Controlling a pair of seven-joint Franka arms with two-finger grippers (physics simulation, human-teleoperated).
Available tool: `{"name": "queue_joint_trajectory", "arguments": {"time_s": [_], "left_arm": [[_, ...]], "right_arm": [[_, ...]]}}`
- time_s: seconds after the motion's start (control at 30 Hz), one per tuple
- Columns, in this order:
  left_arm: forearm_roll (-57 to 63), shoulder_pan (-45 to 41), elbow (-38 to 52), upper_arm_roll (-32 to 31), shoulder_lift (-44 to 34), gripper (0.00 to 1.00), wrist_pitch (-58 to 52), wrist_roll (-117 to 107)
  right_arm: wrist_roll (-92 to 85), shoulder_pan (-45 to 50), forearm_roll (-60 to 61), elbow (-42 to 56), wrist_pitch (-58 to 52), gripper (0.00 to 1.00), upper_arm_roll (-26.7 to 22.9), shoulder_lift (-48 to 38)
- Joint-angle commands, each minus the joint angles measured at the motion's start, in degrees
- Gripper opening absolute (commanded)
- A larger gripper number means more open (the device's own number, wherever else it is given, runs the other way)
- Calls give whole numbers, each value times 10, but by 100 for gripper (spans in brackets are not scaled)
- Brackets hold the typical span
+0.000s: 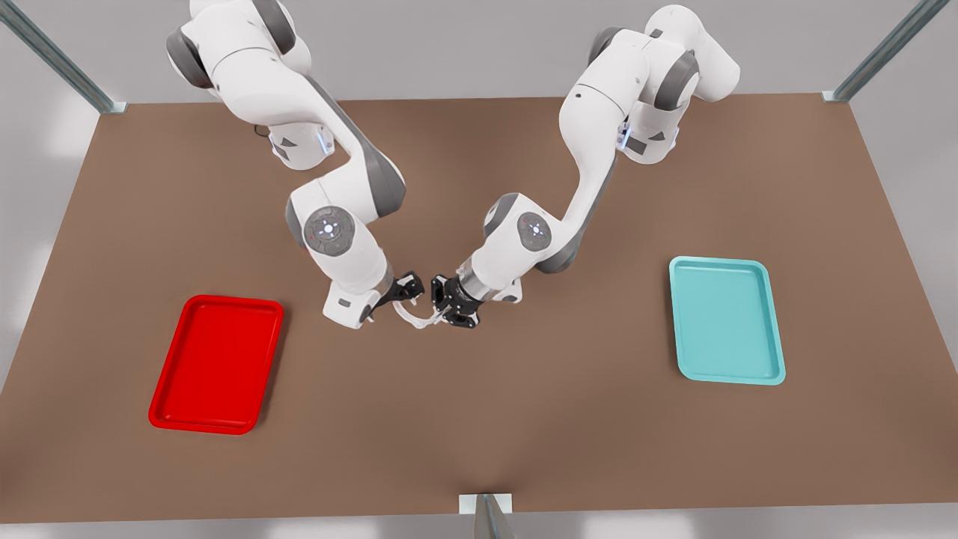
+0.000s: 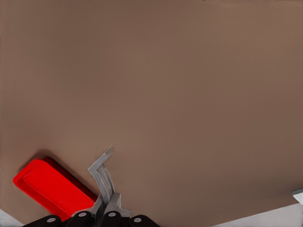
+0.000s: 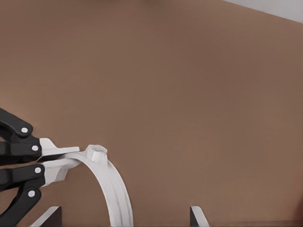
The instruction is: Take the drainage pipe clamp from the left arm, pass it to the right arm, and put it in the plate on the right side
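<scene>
The drainage pipe clamp [image 1: 416,320], a thin white C-shaped half-ring, hangs above the table's middle between the two grippers. My left gripper [image 1: 443,303], on the arm at the front view's right, is shut on one end of it; the left wrist view shows the clamp [image 2: 101,174] edge-on, rising from the left gripper [image 2: 107,210]. My right gripper [image 1: 408,292], on the arm at the front view's left, is open. In the right wrist view the clamp [image 3: 111,182] arcs down between the right gripper's [image 3: 123,218] spread fingertips [image 3: 198,215]. The red plate [image 1: 215,367] lies at the front view's left.
A teal tray [image 1: 726,322] lies on the brown table at the front view's right. The red plate [image 2: 45,187] shows beyond the clamp in the left wrist view. Metal frame posts stand at the table's corners and at the middle of its front edge [image 1: 486,513].
</scene>
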Motion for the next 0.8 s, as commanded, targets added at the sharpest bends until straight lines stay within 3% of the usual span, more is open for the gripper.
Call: {"name": "queue_joint_trajectory", "arguments": {"time_s": [0.0,0.23,0.33,0.4,0.5,0.57,0.7,0.77], "left_arm": [[2,2,0,-1,-3,21,-6,-166],[2,2,1,-2,-7,21,-6,-169],[2,0,1,-2,-7,21,-6,-169],[2,0,1,-2,-6,21,-5,-169],[3,-3,1,-1,-6,21,-4,-165],[4,-3,1,-2,-7,100,-3,-153],[4,2,1,2,-30,100,-11,-129],[3,28,1,2,-66,100,-90,-101]], "right_arm": [[105,1,-5,-20,16,100,3,-7],[105,1,-5,-45,62,100,3,0],[105,6,-5,-50,91,68,4,1],[104,5,-14,-50,92,40,3,1],[104,2,-16,-50,92,21,4,1],[104,2,-16,-53,98,21,3,1],[104,0,-16,-53,98,21,3,1],[102,-2,-16,-53,96,21,3,0]]}}
